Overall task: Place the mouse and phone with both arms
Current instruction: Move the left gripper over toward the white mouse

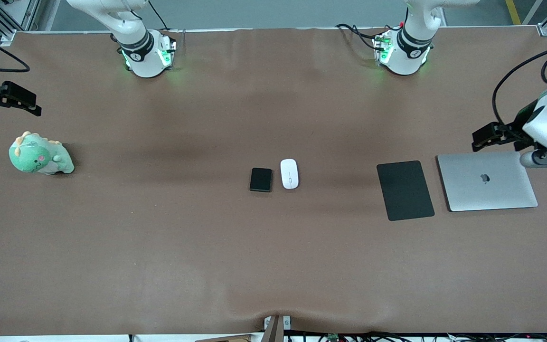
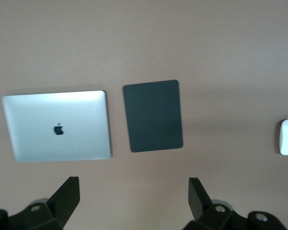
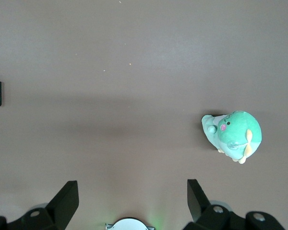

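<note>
Mouse [image 1: 289, 174] and phone [image 1: 260, 179] sit side by side mid-table, just apart, not touching. The phone is on the side toward the right arm's end, the mouse toward the left arm's end. Both lie flat on the brown table [image 1: 159, 247].

Left pincer [image 1: 485, 137] is up in the air at the left arm's end of the table, over bare table just beside the laptop [image 1: 487, 181]. Its jaws are spread wide and hold nothing. In the left wrist view its fingers [image 2: 67, 196] frame the laptop and the black mouse pad [image 2: 153, 116], and the mouse shows only at the frame's edge. Mouse is well apart from this pincer, with the mouse pad in between.

Right pincer [image 1: 14, 97] is at the right arm's end, over table near the green plush dinosaur [image 1: 40, 155]. Its jaws are also wide and empty. The phone shows only as a sliver at the edge of the right wrist view, well apart from this pincer.

Neither pincer touches anything.
</note>
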